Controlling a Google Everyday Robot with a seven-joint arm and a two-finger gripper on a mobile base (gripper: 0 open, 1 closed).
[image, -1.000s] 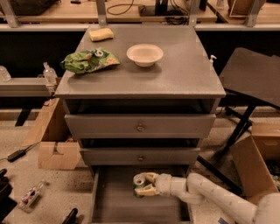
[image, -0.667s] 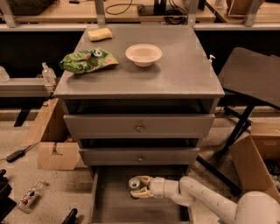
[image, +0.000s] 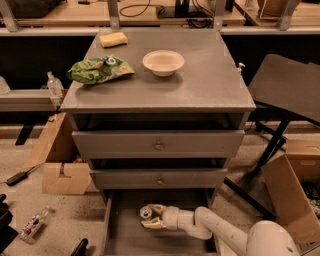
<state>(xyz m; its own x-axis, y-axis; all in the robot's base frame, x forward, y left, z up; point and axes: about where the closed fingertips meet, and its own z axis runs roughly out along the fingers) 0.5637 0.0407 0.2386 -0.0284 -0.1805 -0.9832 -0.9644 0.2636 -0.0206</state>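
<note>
My gripper (image: 151, 216) reaches into the open bottom drawer (image: 125, 235) of a grey cabinet, coming in from the lower right on a white arm. Its pale fingers (image: 156, 208) sit above and below a small can (image: 145, 212), which lies on its side with its round end facing the camera. The gripper is shut on the can, low over the drawer floor. On the cabinet top (image: 210, 85) lie a green chip bag (image: 100, 70), a white bowl (image: 163, 62) and a yellow sponge (image: 113, 39).
The two upper drawers (image: 159, 145) are closed. A cardboard box (image: 65, 177) stands at the left of the cabinet and another (image: 290, 195) at the right. A dark table (image: 287, 85) is at the right, a plastic bottle (image: 54, 85) at the left.
The gripper with the can has shifted a little to the left inside the bottom drawer. Things on the cabinet top have not moved.
</note>
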